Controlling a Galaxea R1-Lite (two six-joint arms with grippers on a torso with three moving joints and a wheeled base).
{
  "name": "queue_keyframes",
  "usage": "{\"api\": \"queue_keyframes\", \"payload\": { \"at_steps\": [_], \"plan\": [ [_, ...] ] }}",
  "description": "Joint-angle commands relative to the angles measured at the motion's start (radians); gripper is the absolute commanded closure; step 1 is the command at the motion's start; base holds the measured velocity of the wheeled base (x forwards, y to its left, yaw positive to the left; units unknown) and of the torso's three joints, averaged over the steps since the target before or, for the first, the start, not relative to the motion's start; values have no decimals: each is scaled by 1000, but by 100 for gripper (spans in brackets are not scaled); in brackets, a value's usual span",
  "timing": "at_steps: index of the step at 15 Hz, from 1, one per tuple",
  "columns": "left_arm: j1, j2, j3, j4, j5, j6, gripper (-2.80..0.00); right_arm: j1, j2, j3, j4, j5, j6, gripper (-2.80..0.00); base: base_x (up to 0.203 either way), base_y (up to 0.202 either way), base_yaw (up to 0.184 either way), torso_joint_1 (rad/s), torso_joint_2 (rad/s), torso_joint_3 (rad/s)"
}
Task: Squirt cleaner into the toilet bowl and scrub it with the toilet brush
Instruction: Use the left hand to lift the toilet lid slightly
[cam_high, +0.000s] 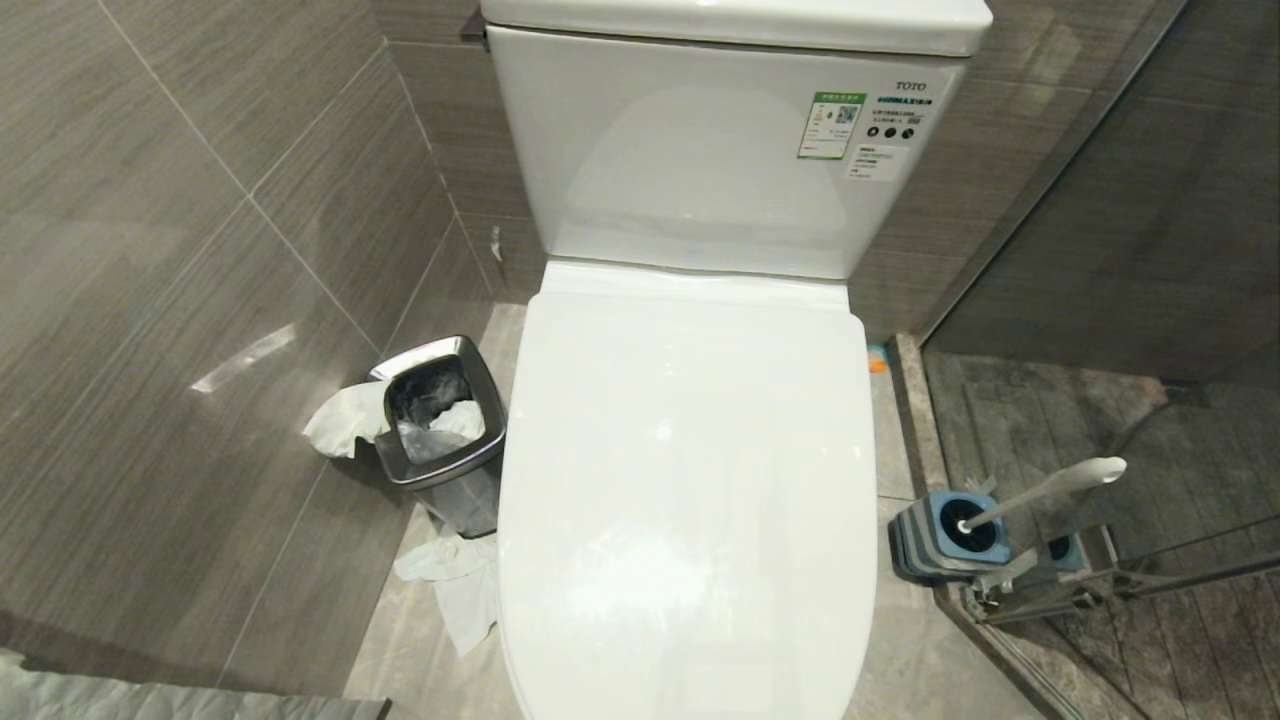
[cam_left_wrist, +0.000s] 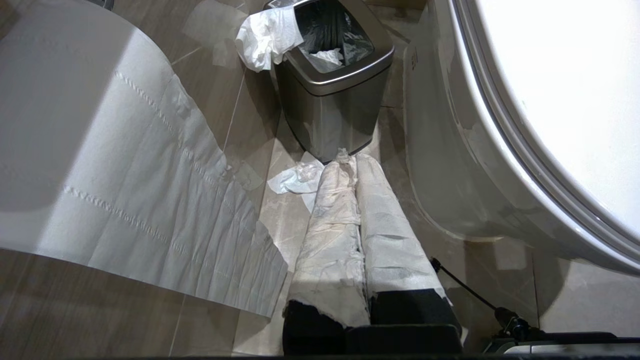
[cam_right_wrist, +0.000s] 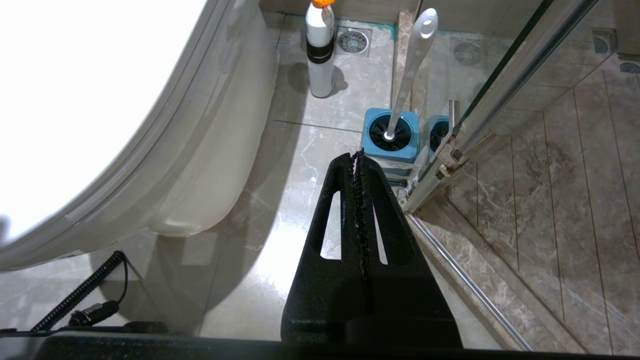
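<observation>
The toilet bowl (cam_high: 690, 480) is white with its lid down, so the inside is hidden and no cleaner shows. Its outer wall appears in both wrist views (cam_left_wrist: 450, 175) (cam_right_wrist: 215, 150). The toilet brush (cam_high: 1050, 490) (cam_right_wrist: 412, 65) stands in a blue-and-grey square holder (cam_high: 945, 535) (cam_right_wrist: 390, 135) on the floor right of the toilet. My right gripper (cam_right_wrist: 357, 155) hangs shut and empty just short of that holder. My left gripper (cam_left_wrist: 350, 157), its fingers wrapped in white paper, is shut and empty low on the toilet's left side. Neither arm shows in the head view.
A chrome waste bin (cam_high: 440, 420) (cam_left_wrist: 335, 85) with tissue stands left of the toilet, crumpled tissue (cam_high: 455, 585) on the floor beside it. A toilet-paper sheet (cam_left_wrist: 125, 175) hangs close by. A white bottle with an orange cap (cam_right_wrist: 320, 50) stands behind the brush holder. A glass shower door (cam_right_wrist: 500, 85) bounds the right.
</observation>
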Motion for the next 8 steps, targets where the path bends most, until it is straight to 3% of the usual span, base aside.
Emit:
{"api": "queue_keyframes", "payload": {
  "at_steps": [1,8],
  "plan": [
    [0,1,2,-1,0,-1,0,1,1,0,0,0,0,0,0,0,0,0,0,0],
    [0,1,2,-1,0,-1,0,0,1,0,0,0,0,0,0,0,0,0,0,0]
  ]
}}
